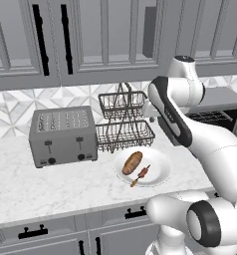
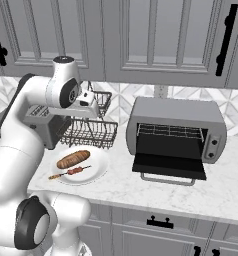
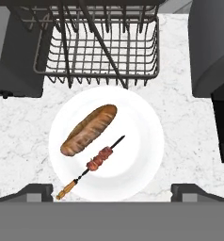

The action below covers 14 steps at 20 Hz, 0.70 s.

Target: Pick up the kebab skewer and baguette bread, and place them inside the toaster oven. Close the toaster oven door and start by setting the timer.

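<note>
A white plate (image 3: pixel 137 136) on the marble counter holds the baguette bread (image 3: pixel 89 129), a golden-brown loaf, and beside it the kebab skewer (image 3: pixel 97 161) with red-brown chunks and an orange tip. The same loaf (image 2: pixel 73 159) and skewer (image 2: pixel 71 172) lie left of the toaster oven (image 2: pixel 176 120). The toaster oven door (image 2: pixel 168 166) hangs folded down, showing the dark inside and wire shelf. My gripper (image 3: pixel 115 193) hovers well above the plate, open, with both dark tips spread wide and nothing between them.
A grey slotted toaster (image 1: pixel 63 135) stands at the left. A two-tier black wire basket rack (image 1: pixel 123 119) sits behind the plate (image 1: pixel 158 169). Grey wall cabinets hang overhead, and drawers run under the counter's front edge. Bare marble lies between the plate and the oven.
</note>
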Available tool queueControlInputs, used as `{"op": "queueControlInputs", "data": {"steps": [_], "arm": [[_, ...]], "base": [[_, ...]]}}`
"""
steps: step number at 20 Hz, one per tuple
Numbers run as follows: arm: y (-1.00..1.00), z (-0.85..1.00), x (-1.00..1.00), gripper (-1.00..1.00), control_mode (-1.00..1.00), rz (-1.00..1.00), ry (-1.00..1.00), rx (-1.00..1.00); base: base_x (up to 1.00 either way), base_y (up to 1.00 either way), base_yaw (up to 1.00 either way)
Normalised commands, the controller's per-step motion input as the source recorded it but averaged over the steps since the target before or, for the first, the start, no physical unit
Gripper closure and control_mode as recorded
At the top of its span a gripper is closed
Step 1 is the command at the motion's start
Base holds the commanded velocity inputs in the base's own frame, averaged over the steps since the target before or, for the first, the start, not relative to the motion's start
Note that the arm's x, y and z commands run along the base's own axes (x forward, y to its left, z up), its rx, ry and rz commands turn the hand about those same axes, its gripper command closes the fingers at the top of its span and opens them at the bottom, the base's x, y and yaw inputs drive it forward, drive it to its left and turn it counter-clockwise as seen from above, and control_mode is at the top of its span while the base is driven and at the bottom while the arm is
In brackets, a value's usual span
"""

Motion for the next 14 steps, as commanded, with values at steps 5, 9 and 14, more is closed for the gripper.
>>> {"op": "queueControlInputs", "data": {"steps": [5,9,14], "arm": [[0.0,0.0,0.0,-1.0,-1.0,0.0,0.0,0.0],[0.0,0.0,-0.06,-1.0,-1.0,0.0,0.0,0.0],[-0.54,-0.16,-0.51,-1.0,-1.0,0.03,-0.09,0.11]], "base": [[0.0,0.0,0.0],[0.0,0.0,0.0],[0.0,0.0,0.0]]}}
